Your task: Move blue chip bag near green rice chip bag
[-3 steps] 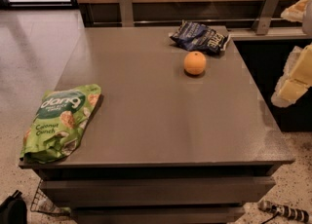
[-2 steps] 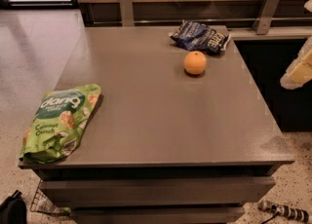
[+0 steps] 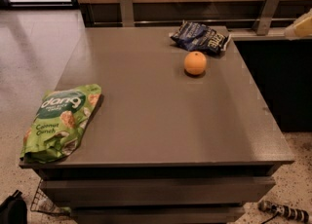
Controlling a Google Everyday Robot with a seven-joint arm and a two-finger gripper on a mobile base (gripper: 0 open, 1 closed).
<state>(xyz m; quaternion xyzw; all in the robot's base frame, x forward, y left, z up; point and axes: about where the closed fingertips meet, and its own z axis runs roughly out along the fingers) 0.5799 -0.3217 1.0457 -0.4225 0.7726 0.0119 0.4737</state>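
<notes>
Because only a pale cream part of the gripper (image 3: 302, 23) shows at the upper right edge of the view, off the table (image 3: 161, 121) and above the dark ledge beside it, its open or closed state cannot be told.

1. Key relation. The blue chip bag (image 3: 201, 37) lies toward the left of the gripper and slightly nearer the camera, well apart from it, at the far right corner of the table. Its long axis runs across the view, tilted a little. The likely approach is a leftward and downward reach, closing across the bag's short width.

2. Nearest neighbour. An orange (image 3: 195, 63) sits just beyond the bag on its camera side, near it but apparently not touching. It stands close to the straight path from the bag toward the goal and may roll if clipped.

3. Fixed obstacles. A metal bracket (image 3: 268, 9) rises between the gripper and the bag at the back edge; a second bracket (image 3: 126, 8) stands further left.

4. Goal. The green rice chip bag (image 3: 61, 121) lies farthest from the gripper, at the near left corner, its lower end at the table edge. The bare surface between is wide.
</notes>
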